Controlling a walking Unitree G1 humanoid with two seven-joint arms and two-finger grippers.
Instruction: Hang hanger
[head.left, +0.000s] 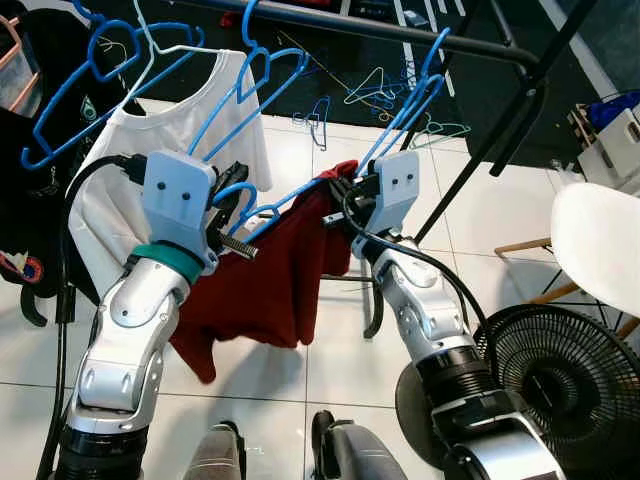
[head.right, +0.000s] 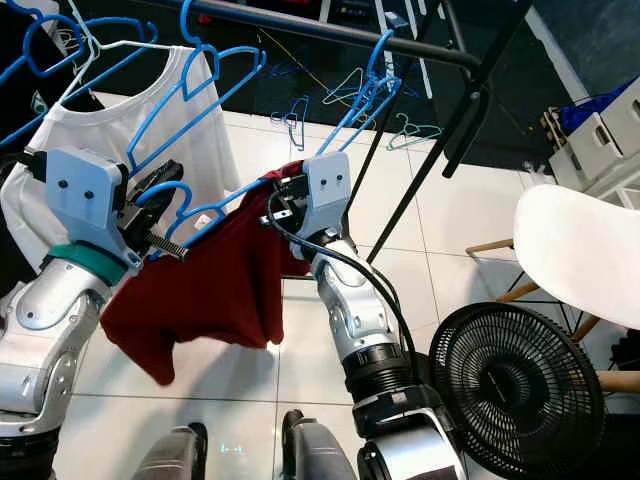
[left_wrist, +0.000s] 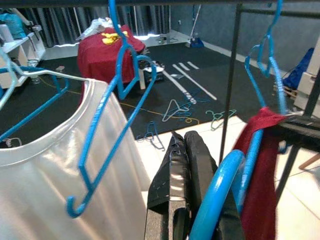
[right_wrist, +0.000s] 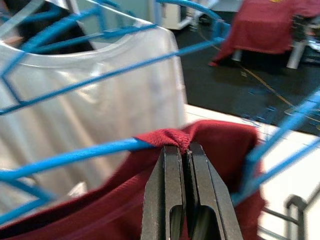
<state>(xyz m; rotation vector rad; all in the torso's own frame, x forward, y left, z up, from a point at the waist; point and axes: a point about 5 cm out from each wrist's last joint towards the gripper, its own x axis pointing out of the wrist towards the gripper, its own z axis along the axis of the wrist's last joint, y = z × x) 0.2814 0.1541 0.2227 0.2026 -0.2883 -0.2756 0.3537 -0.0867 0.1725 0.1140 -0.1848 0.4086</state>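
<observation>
Not yet hung: blue hanger (head.right: 215, 212) with red shirt (head.right: 205, 290) held below the rail (head.right: 330, 32). Left gripper (head.left: 232, 205) clenched on its hook (seemingly), right gripper (right_wrist: 186, 165) pinching the collar. Left: lifting, hooking.

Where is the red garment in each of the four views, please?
Left eye view: red garment at centre, draped on a blue hanger between both grippers.
Right eye view: left of centre.
Left wrist view: at the right side.
Right wrist view: across the lower half, its edge pinched by the right gripper.
Shared landmark: white shirt.
</observation>
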